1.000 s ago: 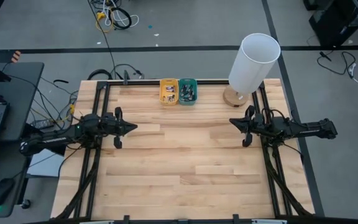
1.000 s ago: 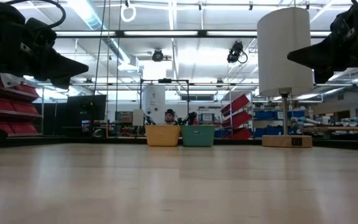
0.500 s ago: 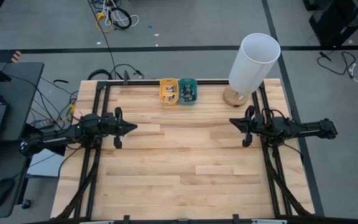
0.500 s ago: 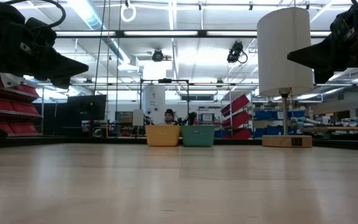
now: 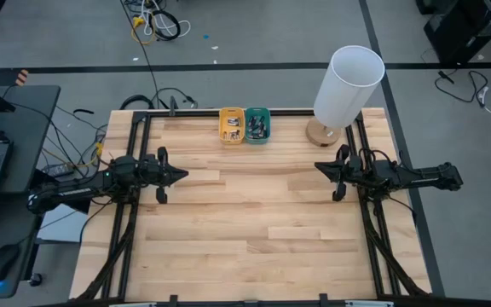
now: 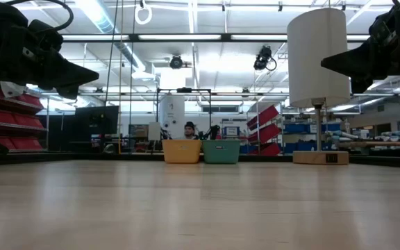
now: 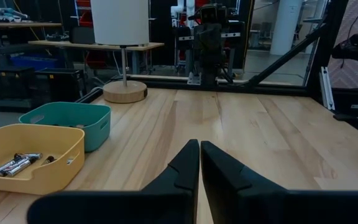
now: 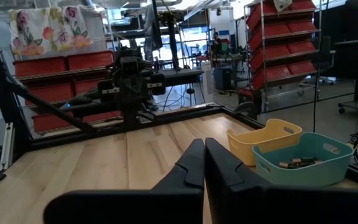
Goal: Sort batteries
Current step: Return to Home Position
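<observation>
Hovering apart, left gripper [image 7: 199, 145] and right gripper [image 8: 204, 143] have jaws pressed together; batteries [image 7: 16, 163] in the far yellow tray [image 7: 42, 180] and teal tray [image 8: 303, 178] are too small to count.

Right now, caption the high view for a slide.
Left gripper and right gripper shut above the table; batteries in yellow tray and teal tray by lamp.

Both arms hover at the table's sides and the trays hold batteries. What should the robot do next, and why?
Probably hold still. The batteries lie in the yellow tray and teal tray, none visibly loose on the table. The left gripper and right gripper are shut, empty and raised at the sides.
</observation>
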